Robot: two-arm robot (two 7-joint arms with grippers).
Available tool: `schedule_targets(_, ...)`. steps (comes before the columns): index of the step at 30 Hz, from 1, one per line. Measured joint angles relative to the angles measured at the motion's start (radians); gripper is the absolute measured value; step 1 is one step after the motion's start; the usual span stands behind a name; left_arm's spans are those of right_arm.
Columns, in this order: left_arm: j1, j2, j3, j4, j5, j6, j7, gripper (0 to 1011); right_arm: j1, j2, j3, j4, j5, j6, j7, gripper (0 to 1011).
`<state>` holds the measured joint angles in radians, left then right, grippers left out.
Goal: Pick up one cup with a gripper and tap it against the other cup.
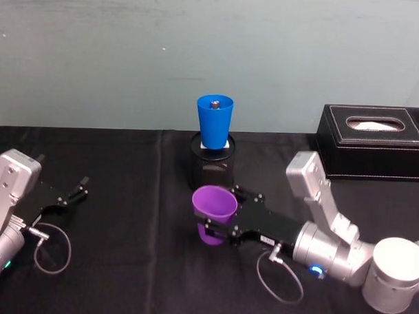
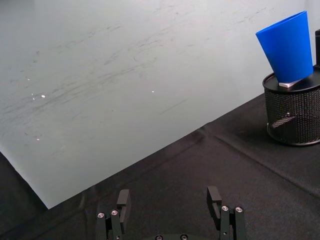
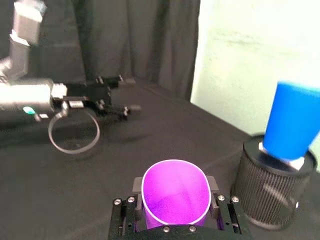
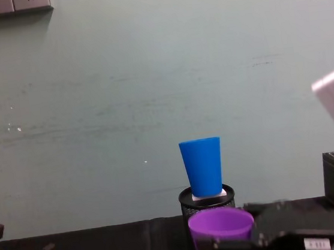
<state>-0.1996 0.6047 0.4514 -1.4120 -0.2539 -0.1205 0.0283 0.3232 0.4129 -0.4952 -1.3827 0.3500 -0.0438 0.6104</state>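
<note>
Head view is showing the right pincer [image 1: 220, 214] squeezing the purple cup [image 1: 213, 202] by its sides, mouth up, so it can be carried. The blue cup [image 1: 215, 123] is sitting just past the pincer and higher up, propped on a black mesh holder [image 1: 210, 169]. The left pincer [image 1: 81, 189] is lying idle well off to the side, fingers apart.

The purple cup [image 1: 213, 204] and the blue cup [image 1: 215, 123] are smooth plastic with a soft sheen, the holder [image 2: 292, 117] under the blue one is fine black wire mesh, the surface [image 1: 125, 216] is draped in matt black cloth [image 1: 116, 278], the tissue box [image 1: 371, 152] looks like stitched black leatherette, and the pale wall [image 1: 130, 51] is scuffed.
</note>
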Motion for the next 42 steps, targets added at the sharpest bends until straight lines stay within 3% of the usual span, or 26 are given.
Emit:
schedule_targets(9, 0.0, 0.0, 0.0, 0.0, 0.0, 0.0, 0.0, 1000, 0.027, 0.058, 0.022, -0.142, 0.075, 0.125, 0.015, 733)
schedule_targets(22, 0.0, 0.0, 0.0, 0.0, 0.0, 0.0, 0.0, 1000, 0.083, 0.106, 0.017, -0.206, 0.14, 0.244, 0.021, 733)
schedule_targets(32, 0.0, 0.0, 0.0, 0.0, 0.0, 0.0, 0.0, 1000, 0.092, 0.123, 0.004, -0.222, 0.179, 0.277, 0.014, 732)
schedule_targets(42, 0.0, 0.0, 0.0, 0.0, 0.0, 0.0, 0.0, 1000, 0.092, 0.125, 0.002, -0.226, 0.183, 0.279, 0.008, 733)
